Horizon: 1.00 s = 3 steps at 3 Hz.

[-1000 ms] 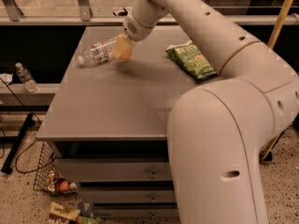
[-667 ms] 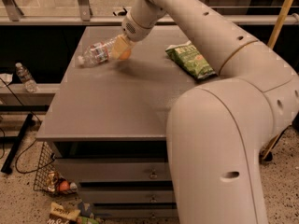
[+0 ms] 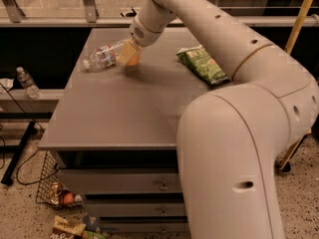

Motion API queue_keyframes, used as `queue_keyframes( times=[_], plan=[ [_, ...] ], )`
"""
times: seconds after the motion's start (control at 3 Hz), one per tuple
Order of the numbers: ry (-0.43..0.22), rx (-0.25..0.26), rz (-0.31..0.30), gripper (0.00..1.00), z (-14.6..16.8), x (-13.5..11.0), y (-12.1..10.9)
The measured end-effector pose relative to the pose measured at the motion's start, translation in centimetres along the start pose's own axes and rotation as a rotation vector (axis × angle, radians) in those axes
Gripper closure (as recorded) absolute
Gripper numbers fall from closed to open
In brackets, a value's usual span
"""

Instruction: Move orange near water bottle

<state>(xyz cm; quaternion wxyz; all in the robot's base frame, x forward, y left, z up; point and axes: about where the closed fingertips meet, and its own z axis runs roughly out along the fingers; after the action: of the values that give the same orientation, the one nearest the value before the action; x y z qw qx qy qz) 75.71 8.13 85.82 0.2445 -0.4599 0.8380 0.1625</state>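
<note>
The orange (image 3: 133, 60) is at the far left part of the table, mostly covered by my gripper (image 3: 128, 53), which is right on it, low over the table top. The water bottle (image 3: 102, 57) lies on its side just left of the orange, cap end pointing left, its label band showing. The orange and the bottle are almost touching. My arm (image 3: 199, 19) reaches in from the right across the table.
A green chip bag (image 3: 202, 63) lies on the table (image 3: 124, 113) at the right. A small upright clear bottle (image 3: 27, 82) stands on a ledge off the table at left. A wire basket (image 3: 55, 190) and packets sit on the floor. A broom handle (image 3: 299, 19) leans at right.
</note>
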Motion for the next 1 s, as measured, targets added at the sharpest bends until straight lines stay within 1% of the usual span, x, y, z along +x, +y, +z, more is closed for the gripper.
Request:
queue_keyframes(
  times=[1.0],
  plan=[
    [0.011, -0.013, -0.002, 0.05, 1.1, 0.12, 0.32]
  ],
)
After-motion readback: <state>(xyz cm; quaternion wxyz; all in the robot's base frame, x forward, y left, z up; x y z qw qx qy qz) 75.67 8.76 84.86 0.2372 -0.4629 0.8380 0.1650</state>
